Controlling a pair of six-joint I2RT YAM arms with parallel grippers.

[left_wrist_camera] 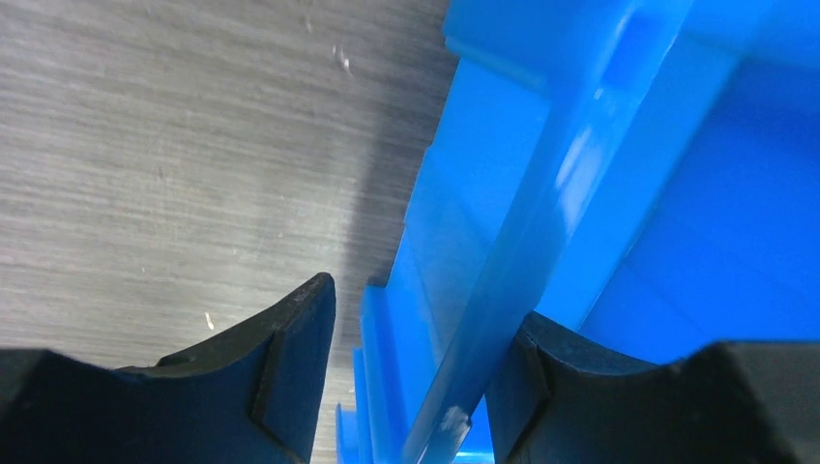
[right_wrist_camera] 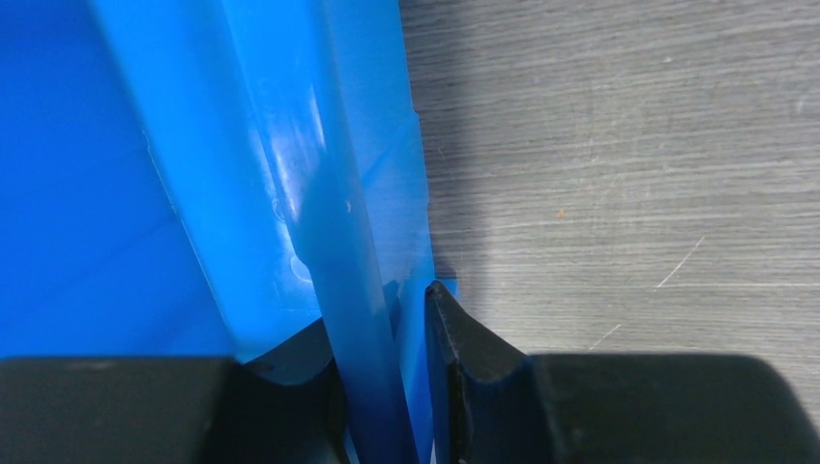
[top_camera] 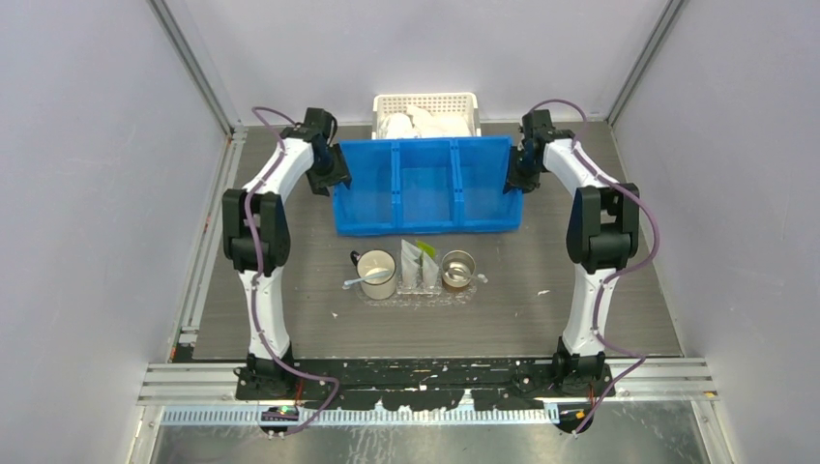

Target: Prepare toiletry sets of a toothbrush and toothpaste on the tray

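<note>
**Top external.** Tray (top_camera: 414, 299): clear plastic, faint and hard to trace, at the table (top_camera: 600, 319) centre, in front of the blue bin (top_camera: 425, 184). On it stand a white mug (top_camera: 379, 275), upright flat toothpaste (top_camera: 419, 262) and a metal cup (top_camera: 457, 269). A toothbrush (top_camera: 356, 281) leans from the mug, too small to confirm. The white perforated basket (top_camera: 425, 101) is partly hidden behind the bin. Both arms are bent inward, with the left gripper (top_camera: 334, 174) and right gripper (top_camera: 517, 169) at the bin's end walls.

**Left wrist.** Black fingers straddle the smooth, ribbed blue wall at medium width, not gripping it. The bin is cropped.

**Right wrist.** The jaws are narrow, pinching the glossy wall rim. The tabletop is grey and streaked.
</note>
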